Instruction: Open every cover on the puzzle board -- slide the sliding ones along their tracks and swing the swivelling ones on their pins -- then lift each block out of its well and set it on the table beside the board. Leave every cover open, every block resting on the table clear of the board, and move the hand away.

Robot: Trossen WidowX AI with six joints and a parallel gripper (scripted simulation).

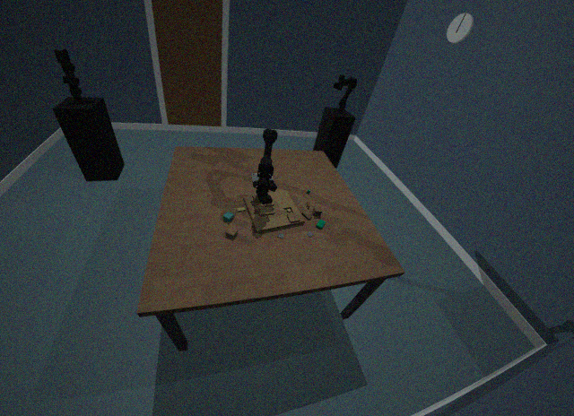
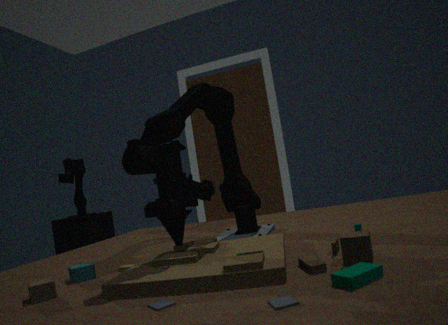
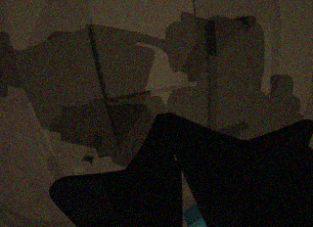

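Observation:
The wooden puzzle board lies on the table with raised wooden covers on top. One cover is at its near right and another is left of the middle. My gripper is shut and empty, pointing down, its tips at or just above the far left part of the board; contact cannot be told. A teal block and a brown block lie left of the board. A green block lies to its right. Well contents are unclear in shadow.
Right of the board are a brown cube, a low wooden piece and a small green cube. Two grey tiles lie in front.

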